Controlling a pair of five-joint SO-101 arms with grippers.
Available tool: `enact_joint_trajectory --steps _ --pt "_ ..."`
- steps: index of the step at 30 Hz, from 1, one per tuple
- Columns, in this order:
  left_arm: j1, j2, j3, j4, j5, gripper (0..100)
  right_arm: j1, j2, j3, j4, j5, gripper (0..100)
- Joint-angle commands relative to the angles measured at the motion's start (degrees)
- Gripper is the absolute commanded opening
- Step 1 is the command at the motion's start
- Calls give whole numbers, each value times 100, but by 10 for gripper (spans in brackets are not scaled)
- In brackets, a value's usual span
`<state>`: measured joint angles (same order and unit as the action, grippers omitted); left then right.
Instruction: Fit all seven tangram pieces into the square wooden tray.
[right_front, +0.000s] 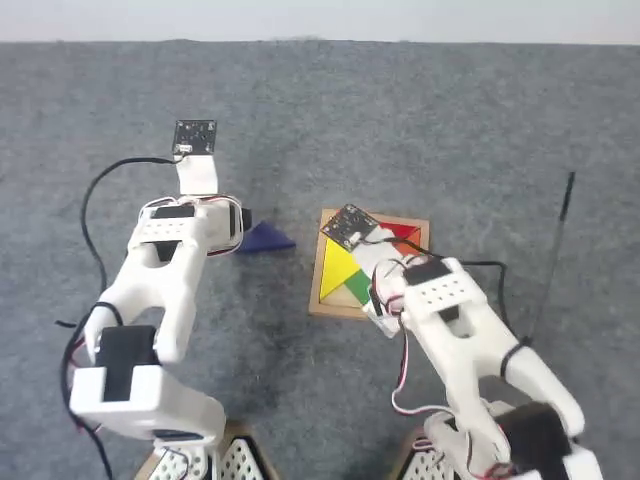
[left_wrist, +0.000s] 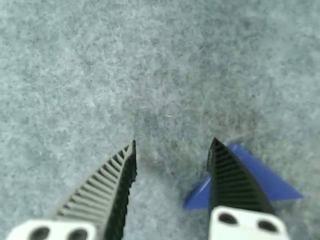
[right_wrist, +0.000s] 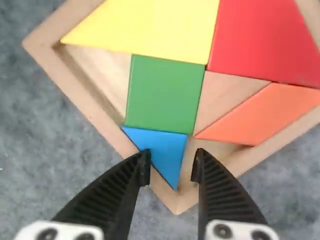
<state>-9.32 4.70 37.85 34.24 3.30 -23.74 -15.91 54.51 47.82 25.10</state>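
Left tool (left_wrist: 173, 143), released, is hovering over the grey carpet (left_wrist: 100, 60) beside a dark blue triangle (left_wrist: 260, 180); right tool (right_wrist: 172, 152), also released, is hovering over the tray's (right_wrist: 89, 104) light blue triangle (right_wrist: 167, 150).

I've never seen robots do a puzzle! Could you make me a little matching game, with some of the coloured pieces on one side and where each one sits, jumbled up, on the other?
Pieces
1. dark blue triangle
2. light blue triangle
3. green square

Places
A. in the wooden tray, touching the yellow triangle
B. on the grey carpet, outside the tray
C. in the tray's corner, at the right gripper's fingertips

Pairs: 1-B, 2-C, 3-A
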Motion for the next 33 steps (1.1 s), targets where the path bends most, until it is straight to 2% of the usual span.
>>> enact_joint_trajectory --steps 1,10,15,20,26,33 --pt "53 -26 -268 62 -44 220 312 321 -360 22 -273 159" --pt "53 -26 -259 62 -53 220 576 365 -396 -57 -53 157" --pt "53 -26 -268 62 -53 220 549 356 -369 110 176 89" --pt "62 -26 -277 62 -53 220 541 303 -343 154 378 141" --pt "62 -26 -277 62 -53 220 549 303 -343 497 1011 141" --pt "62 -26 -277 62 -53 220 532 303 -325 541 1389 141"
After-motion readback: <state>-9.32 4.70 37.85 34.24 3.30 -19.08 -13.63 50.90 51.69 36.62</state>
